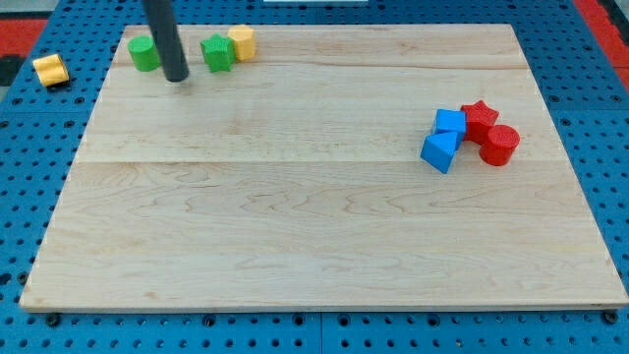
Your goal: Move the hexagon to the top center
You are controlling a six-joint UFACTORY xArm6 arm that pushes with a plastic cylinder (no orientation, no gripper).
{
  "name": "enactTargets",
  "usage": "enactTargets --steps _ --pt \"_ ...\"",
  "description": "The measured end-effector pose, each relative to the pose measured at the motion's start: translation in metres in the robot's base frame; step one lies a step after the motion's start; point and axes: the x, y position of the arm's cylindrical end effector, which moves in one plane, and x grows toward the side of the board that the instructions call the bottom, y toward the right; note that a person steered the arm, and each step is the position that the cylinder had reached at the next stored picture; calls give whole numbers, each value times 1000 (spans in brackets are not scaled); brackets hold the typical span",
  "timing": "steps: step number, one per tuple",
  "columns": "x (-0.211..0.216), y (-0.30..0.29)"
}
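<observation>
— Blue pegboard ringed the wooden bench, and what stood near the view's top left?

— Three blocks in a row along the top edge: a green cylinder, a green block of uncertain shape, and the yellow hexagon touching that green block on its right. My tip sat between the two green pieces, a little below their line.

— So which way did the hexagon lie from it?

— Toward the view's right and slightly up, with the green block between. I judged a push to the right along the top edge was needed, since top center lay further that way.

— Any fingers to report?

— None; the arm ended in a bare rod, so nothing was grasped.

— Anything else?

— A yellow block off the bench at left; blue blocks and red blocks clustered at right.
</observation>
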Motion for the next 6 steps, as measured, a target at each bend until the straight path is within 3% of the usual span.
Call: enactTargets --steps 2,4,5,6 --pt "-62 62" --pt "-25 200" --pt "-30 187" --pt "-68 169"
